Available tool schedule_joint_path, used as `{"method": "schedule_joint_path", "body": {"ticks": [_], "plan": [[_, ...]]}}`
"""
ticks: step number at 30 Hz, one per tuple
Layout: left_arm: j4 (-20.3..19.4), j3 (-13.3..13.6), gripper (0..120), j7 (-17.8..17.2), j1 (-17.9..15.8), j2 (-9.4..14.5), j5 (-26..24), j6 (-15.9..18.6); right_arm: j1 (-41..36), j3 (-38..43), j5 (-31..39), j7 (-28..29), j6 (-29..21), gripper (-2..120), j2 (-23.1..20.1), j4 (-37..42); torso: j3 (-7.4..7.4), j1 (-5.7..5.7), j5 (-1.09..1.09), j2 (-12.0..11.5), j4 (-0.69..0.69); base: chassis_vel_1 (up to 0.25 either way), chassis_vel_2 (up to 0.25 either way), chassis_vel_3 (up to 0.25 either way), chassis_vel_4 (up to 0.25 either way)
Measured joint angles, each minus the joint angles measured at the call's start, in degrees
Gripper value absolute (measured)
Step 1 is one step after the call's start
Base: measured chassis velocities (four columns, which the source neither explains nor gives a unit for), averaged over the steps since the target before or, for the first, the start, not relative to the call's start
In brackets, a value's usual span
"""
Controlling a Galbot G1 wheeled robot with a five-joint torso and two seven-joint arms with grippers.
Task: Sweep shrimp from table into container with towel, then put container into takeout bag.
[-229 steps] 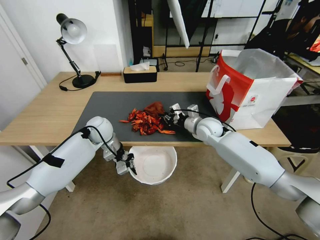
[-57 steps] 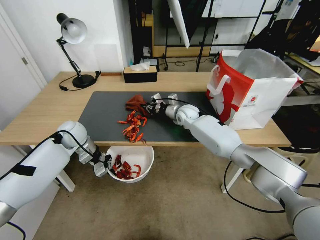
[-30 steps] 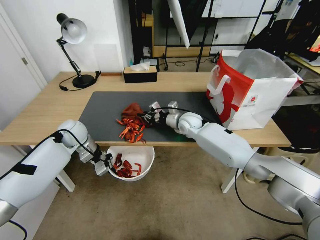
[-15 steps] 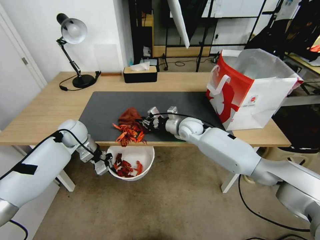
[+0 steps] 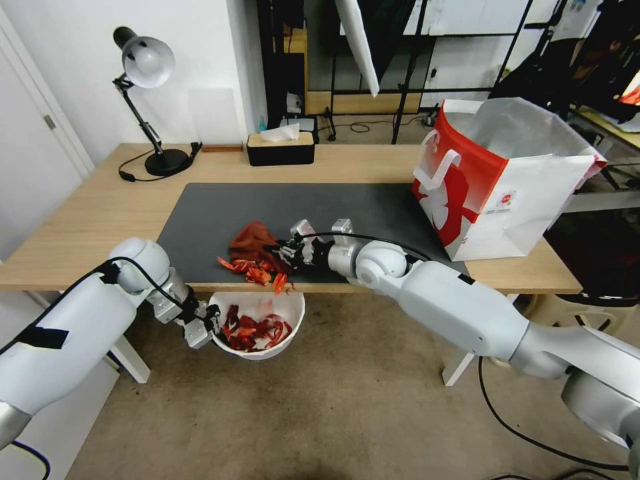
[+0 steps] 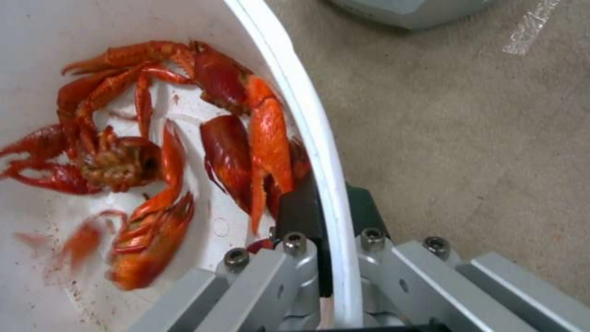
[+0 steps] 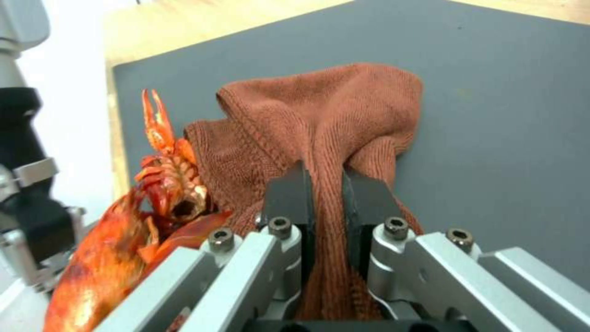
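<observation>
The small red-orange curled shrimp (image 5: 257, 272) sit in two lots — a few pieces at the near lip of the long light-wood bench (image 5: 80, 220), just left of the right pincer (image 5: 283, 252), and a heap (image 6: 154, 152) inside the round white plastic container (image 5: 287, 310) that hangs below that lip. In the head view one or two pieces hang in the air between the bench edge and the container. The rust-brown soft towel (image 7: 320, 133) lies bunched on the large dark grey mat (image 5: 360, 203), directly ahead of the right pincer, whose black fingers (image 7: 289, 198) are clamped on a fold of the cloth; the shrimp on the bench touch the towel's side. The left pincer (image 6: 329, 216) grips the container's rim — one finger inside against the shrimp, the other outside the wall. Well to the right of the right pincer, the large red and white boxy takeout bag (image 5: 507, 180) stands upright and open on the bench.
</observation>
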Motion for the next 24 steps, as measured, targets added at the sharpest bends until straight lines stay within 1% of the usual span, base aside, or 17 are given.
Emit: {"method": "schedule_joint_path", "body": {"ticks": [11, 19, 24], "plan": [[-0.14, -0.11, 0, 0.0, -0.06, -0.01, -0.01, 0.35, -0.89, -1.56, 1.03, 1.14, -0.54, 7, -2.62, 5.65, 0.0, 0.0, 0.0, 0.0, 0.0, 0.0, 0.0, 0.0, 0.0], [-0.25, -0.29, 0, -0.01, 0.02, -0.04, -0.01, 0.51, -2.8, -2.24, 1.29, 1.33, -0.98, 7, -5.63, 10.72, 0.0, 0.01, 0.0, 0.0, 0.0, 0.0, 0.0, 0.0, 0.0], [-0.24, -0.38, 0, 0.0, 0.17, -0.14, 0.02, 0.52, -3.97, -2.42, 1.37, 1.33, -0.99, 7, -6.62, 12.61, 0.0, 0.01, 0.0, 0.0, -0.01, 0.0, 0.0, 0.0, 0.0]]}}
